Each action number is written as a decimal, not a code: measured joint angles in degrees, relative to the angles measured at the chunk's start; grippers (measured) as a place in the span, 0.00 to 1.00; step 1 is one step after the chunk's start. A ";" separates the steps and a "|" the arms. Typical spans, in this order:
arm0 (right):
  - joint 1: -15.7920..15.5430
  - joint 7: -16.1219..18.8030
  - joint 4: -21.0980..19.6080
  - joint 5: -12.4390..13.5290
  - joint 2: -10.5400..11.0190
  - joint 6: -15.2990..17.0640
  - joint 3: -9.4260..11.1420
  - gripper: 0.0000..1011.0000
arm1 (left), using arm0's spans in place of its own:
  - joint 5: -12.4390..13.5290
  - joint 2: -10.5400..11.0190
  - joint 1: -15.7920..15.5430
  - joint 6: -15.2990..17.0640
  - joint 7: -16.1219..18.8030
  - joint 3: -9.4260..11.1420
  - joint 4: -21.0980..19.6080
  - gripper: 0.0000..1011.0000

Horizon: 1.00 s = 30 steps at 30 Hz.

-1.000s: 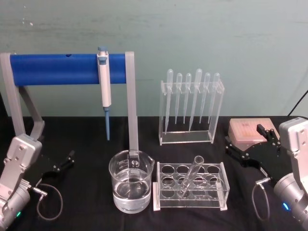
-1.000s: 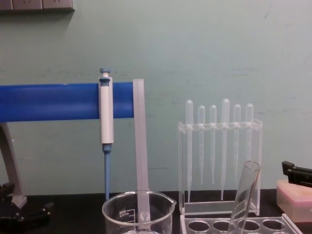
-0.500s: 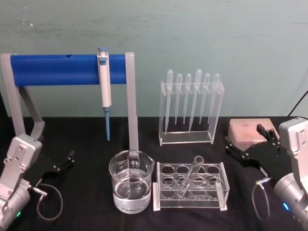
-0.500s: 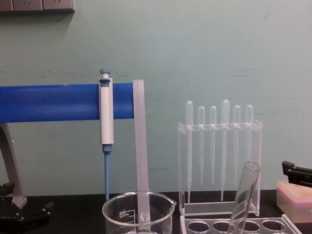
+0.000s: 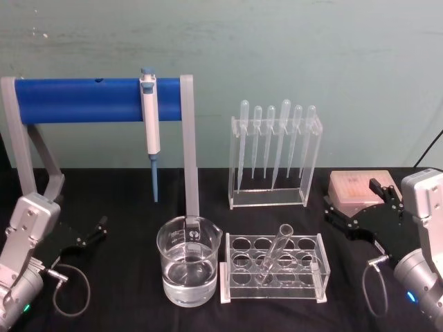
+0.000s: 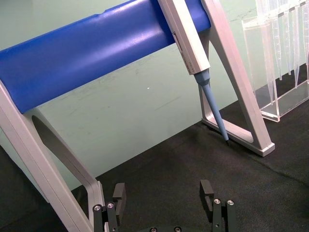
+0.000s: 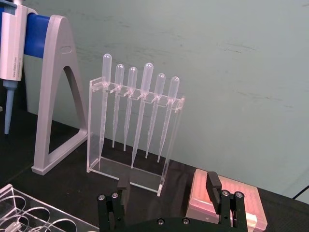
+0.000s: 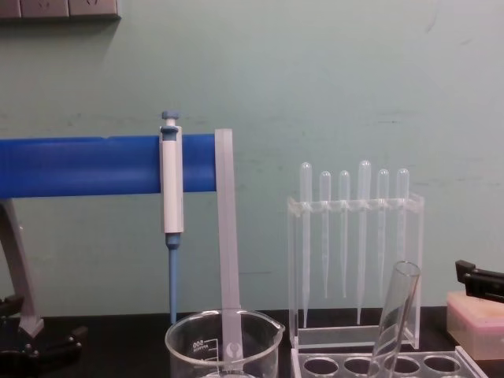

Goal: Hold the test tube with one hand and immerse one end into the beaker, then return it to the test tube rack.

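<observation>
The test tube (image 5: 274,251) leans in a middle hole of the clear multi-hole rack (image 5: 271,268), its open rim tilted up to the right; it also rises above the rack in the chest view (image 8: 397,313). The beaker (image 5: 188,269), partly filled with clear liquid, stands just left of the rack, and the chest view shows its rim (image 8: 223,337). My left gripper (image 5: 95,229) rests open low at the table's left, well apart from the beaker; its jaws stand wide in the left wrist view (image 6: 163,191). My right gripper (image 5: 351,198) sits open at the right, by the pink box (image 7: 168,183).
A grey-framed stand with a blue bar (image 5: 97,99) holds a white-and-blue pipettor (image 5: 150,124) behind the beaker. A clear rack of several plastic pipettes (image 5: 275,155) stands behind the tube rack. A pink tip box (image 5: 354,185) lies at the right.
</observation>
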 joint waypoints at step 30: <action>0.00 0.00 0.00 0.00 0.00 0.00 0.00 0.99 | 0.00 0.00 0.00 0.00 0.00 0.00 0.00 0.99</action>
